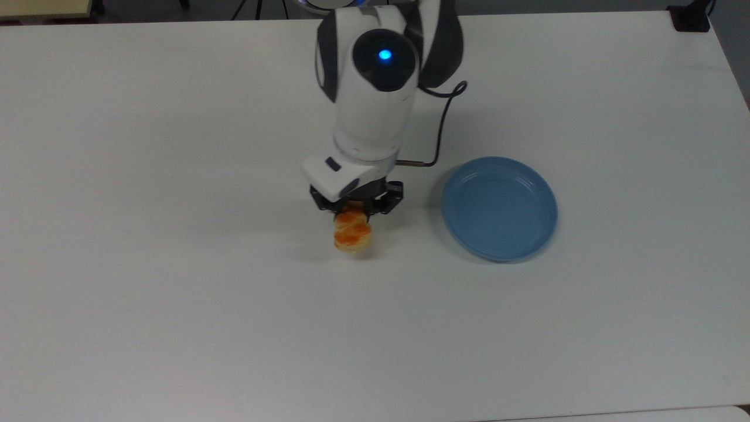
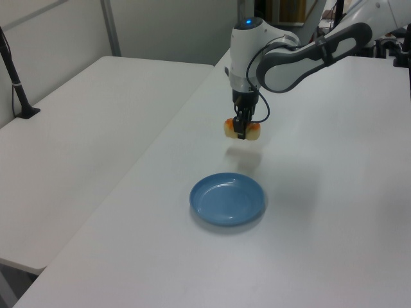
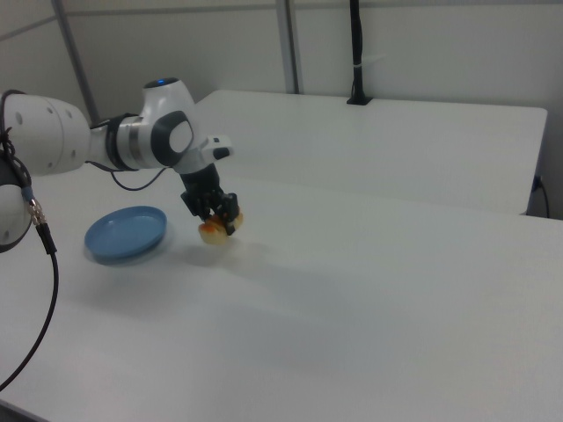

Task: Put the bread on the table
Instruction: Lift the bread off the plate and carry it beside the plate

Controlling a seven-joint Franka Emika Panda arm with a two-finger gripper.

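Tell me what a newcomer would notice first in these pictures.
The white arm's pincer holds the bread in the air above the white table, mid-scene. To the top view's right of it sits a blue plate, with nothing on it.

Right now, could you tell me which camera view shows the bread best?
The top view: the bread shows its orange bumps below the pincer. The left view shows both ends beside the fingers; the right view shows it partly hidden.

Robotics lab: bare white tables [image 3: 396, 290], metal frame posts [image 2: 110, 27], shelving behind, clamped camera pole [image 3: 355, 53].
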